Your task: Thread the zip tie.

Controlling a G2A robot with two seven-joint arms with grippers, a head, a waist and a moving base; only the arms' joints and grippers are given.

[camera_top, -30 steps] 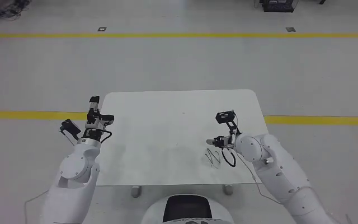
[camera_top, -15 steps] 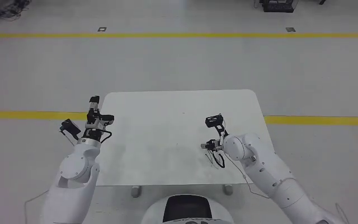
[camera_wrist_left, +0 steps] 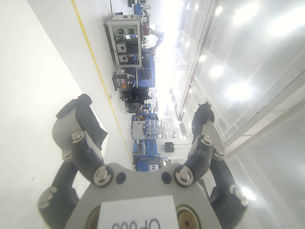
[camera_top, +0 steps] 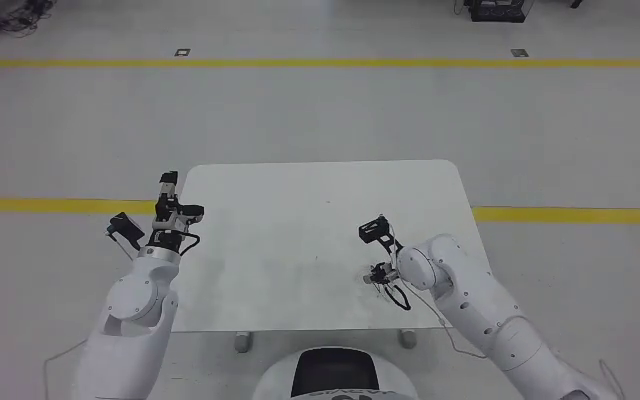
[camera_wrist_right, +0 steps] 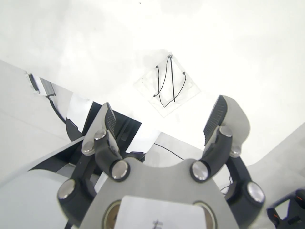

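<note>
Zip ties (camera_wrist_right: 172, 78), thin, black, crossed, lie near right claw (camera_wrist_right: 164, 103), spread apart like left claw (camera_wrist_left: 144, 102).

Left arm (camera_top: 135, 300) and right arm (camera_top: 470, 300): white rounded shells. Left tool (camera_wrist_left: 143, 103) and right tool (camera_wrist_right: 164, 106): grey metal plate (camera_wrist_right: 164, 182), black fingers (camera_wrist_left: 88, 117) with ribbed pads (camera_wrist_right: 212, 117), silver screws (camera_wrist_right: 199, 168), white label (camera_wrist_left: 138, 212). Black cable (camera_top: 399, 298) loops at right wrist.

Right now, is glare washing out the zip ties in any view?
Right wrist view: the table is glared nearly white, yet the zip ties stand out dark beyond the open right gripper. Left wrist view: ceiling lights flare brightly behind the open left gripper. Top view: even light, no glare.
</note>
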